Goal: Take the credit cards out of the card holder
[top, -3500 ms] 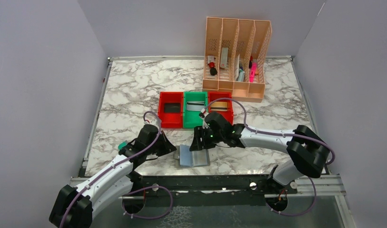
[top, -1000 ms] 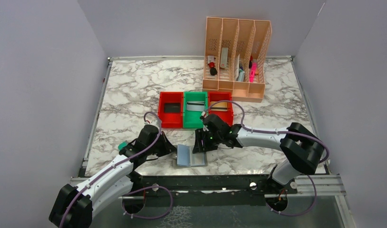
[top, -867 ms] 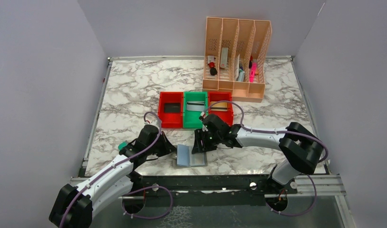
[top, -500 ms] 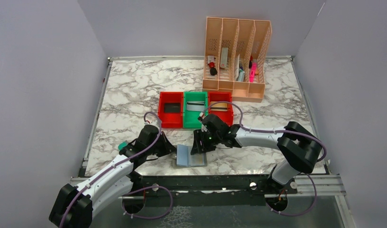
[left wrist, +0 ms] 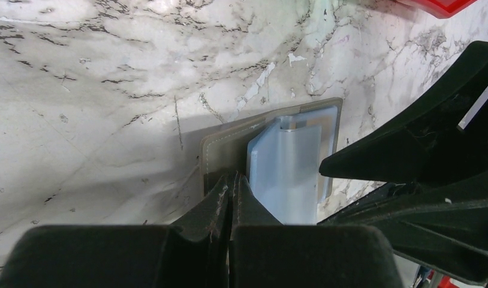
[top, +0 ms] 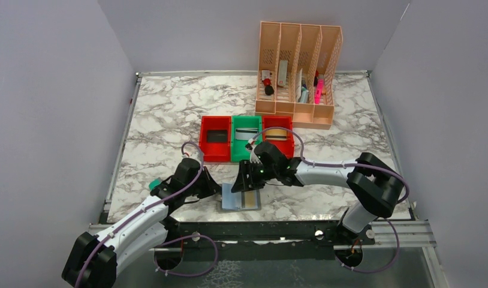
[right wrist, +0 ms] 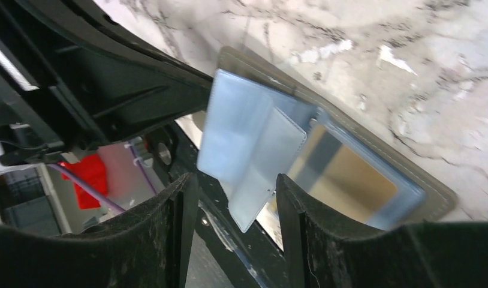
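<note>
Card holder (top: 240,198): spread open and flat on the marble counter (top: 169,114), at its near edge, between the two arms and just in front of the green bin (top: 235,144). Grey outside, with light blue-grey clear pockets inside. One pocket leaf (right wrist: 253,162) raised off the panel and tilted toward the left arm.

Tucked under the clear pocket beside that leaf: the pocketed card (right wrist: 349,180), gold-tan with a darker band, lying flat inside the holder and not yet out.

Met at its left edge by the left hand (left wrist: 231,180), clenched, fingers (left wrist: 214,207) pressed together with no gap. Tips right at the grey border of the panel. Cannot tell whether touching it or just short of it, nor whether anything is pinched.

Straddled from above by the right hand (right wrist: 235,180), released, fingers (right wrist: 175,234) well apart, with the free end of the raised leaf between them and a gap on each side. Seen from the top camera, this hand (top: 246,185) hangs over the holder's far side.

Behind the holder, three small bins side by side, each with one card lying flat in it:
- a black card (top: 216,136) in the left red bin (top: 216,157)
- a silver-grey card (top: 246,133) in the green bin
- a gold-tan card (top: 278,134) in the right red bin (top: 278,121)

Farther back, a tall peach slotted organiser (top: 298,72) holding assorted small items.
</note>
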{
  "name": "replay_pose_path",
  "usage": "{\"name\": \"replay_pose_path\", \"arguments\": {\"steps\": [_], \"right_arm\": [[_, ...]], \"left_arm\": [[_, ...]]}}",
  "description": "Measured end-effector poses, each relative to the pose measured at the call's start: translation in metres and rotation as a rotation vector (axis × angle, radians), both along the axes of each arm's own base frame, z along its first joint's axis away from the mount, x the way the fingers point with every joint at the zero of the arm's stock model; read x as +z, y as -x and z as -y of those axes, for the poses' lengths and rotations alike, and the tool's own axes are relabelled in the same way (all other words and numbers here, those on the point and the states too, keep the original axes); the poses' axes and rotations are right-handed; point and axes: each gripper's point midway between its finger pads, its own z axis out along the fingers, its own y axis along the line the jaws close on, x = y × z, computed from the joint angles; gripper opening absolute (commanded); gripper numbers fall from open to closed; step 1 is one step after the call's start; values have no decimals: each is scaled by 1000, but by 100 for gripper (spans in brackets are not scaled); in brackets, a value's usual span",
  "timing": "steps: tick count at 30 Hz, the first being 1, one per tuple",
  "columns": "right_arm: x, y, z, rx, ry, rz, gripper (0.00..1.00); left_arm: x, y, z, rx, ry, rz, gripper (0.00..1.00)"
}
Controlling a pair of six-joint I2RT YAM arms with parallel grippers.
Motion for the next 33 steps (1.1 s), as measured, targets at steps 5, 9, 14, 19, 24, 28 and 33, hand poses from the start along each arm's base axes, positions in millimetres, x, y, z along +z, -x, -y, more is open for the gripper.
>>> {"name": "replay_pose_path", "arguments": {"steps": [5,9,14,19,24,28,33], "right_arm": [[5,2,-14,22,-74,-28,56],[0,5,-21,45,-99,-58,56],[0,8,-25,67,-124,-77,57],[11,7,-32,87,-163,-60,57],[7,-3,-23,43,-89,-12,58],[10,-16,-1,-42,18,71,59],[13,-21,18,-76,89,130,58]], "left_arm": [[-1,0,0,4,4,-3,0],[-6,4,0,8,10,-13,0],[-12,9,-1,18,22,-26,0],[-9,7,1,29,42,-19,0],[-8,6,2,33,45,-20,0],[-9,6,2,35,45,-24,0],[-9,6,1,34,44,-23,0]]}}
